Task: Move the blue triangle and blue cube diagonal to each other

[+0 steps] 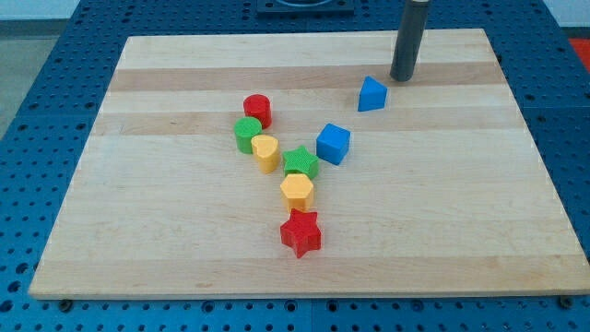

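While no pincer exists on this arm, so spread or pressed cannot be told, my tip rests on the board near its top edge, just up and to the right of the blue triangle, close to it but not clearly touching. Down and left of the tip, past the triangle, sits the blue cube, diagonally apart from the triangle. Farther left and down lie the green star, yellow hexagon, red star, yellow heart, green cylinder and red cylinder.
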Controlling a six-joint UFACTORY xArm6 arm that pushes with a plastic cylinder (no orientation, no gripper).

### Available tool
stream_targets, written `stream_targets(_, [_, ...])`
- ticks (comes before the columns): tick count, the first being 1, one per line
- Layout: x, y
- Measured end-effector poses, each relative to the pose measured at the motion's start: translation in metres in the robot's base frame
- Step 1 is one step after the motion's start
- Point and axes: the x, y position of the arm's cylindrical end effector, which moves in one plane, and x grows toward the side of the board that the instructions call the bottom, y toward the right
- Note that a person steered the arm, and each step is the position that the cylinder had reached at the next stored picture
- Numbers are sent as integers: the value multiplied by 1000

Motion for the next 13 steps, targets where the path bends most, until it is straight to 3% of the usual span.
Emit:
stream_targets(2, [53,-17])
stream_targets(3, [55,-16])
stream_targets(4, [-18,-9])
stream_targets(5, [-24,-10])
stream_targets(7, [5,-19])
stream_targets(13, [39,-36])
